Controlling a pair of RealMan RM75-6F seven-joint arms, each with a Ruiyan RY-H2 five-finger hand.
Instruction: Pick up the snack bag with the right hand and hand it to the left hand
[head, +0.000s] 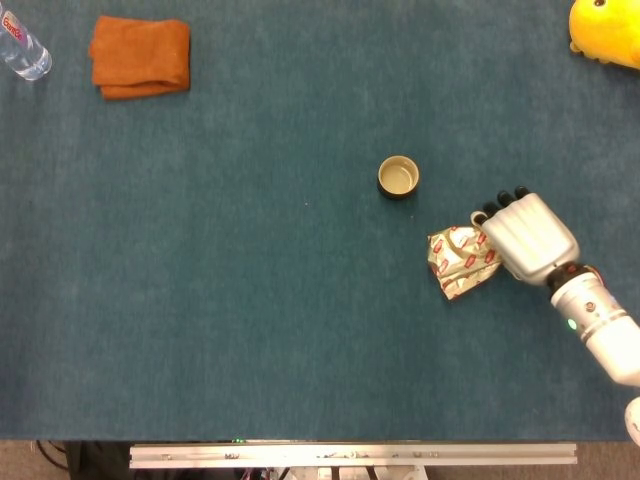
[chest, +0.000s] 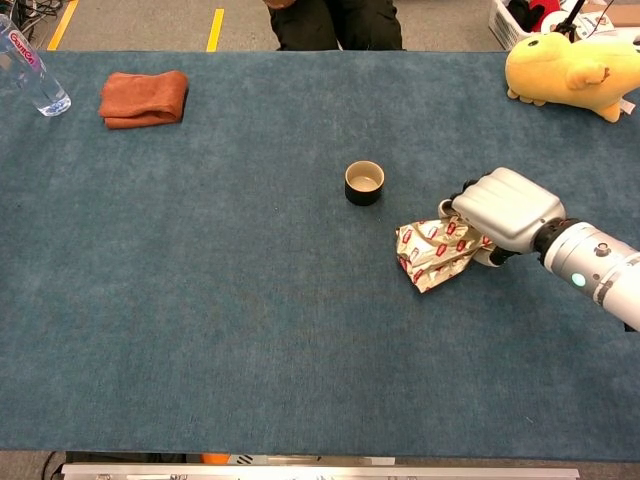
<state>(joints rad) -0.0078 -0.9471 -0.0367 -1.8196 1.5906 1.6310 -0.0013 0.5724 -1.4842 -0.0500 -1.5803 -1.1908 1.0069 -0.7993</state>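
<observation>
The snack bag is a crinkled gold foil pack with red marks, right of the table's centre. My right hand grips its right end, fingers curled over the foil, and the bag still lies on the blue table in the chest view. Its left end rests on the table. My left hand shows in neither view.
A small dark cup stands just left and beyond the bag. A folded orange cloth and a water bottle lie at the far left, a yellow plush toy at the far right. A person sits past the far edge.
</observation>
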